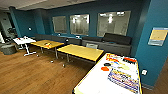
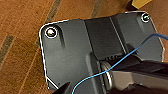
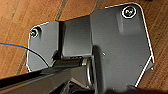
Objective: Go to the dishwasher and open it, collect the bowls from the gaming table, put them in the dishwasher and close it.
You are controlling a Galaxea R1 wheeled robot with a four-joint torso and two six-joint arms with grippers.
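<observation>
Head view takes in a lounge with teal walls (image 1: 152,15) and a wood-plank floor (image 1: 30,75), warm brown with a slight sheen. Along the far wall runs a dark grey upholstered sofa (image 1: 113,42) beneath three pale frosted window panels (image 1: 79,24). Before it stand two low yellow-topped tables (image 1: 81,51), flat rectangular slabs on thin legs; a small white table (image 1: 24,40) sits at far left. Nearest, at lower right, is the gaming table (image 1: 97,82), used as a bench: a long smooth white rectangular top with a yellowish edge. Colourful flat board-game boxes (image 1: 123,78) lie on its right half. The bowls sit near the far end of that bench, just left of the boxes: an orange-red bowl (image 1: 105,69), round and shallow, and a dark blackish bowl (image 1: 107,64) just beyond it, the two close together; whether they touch cannot be told. Left wrist view and right wrist view each look down past dark robot parts to the plank floor, with a thin blue cable (image 2: 117,63) crossing. Whether either gripper is released or clenched cannot be told.
</observation>
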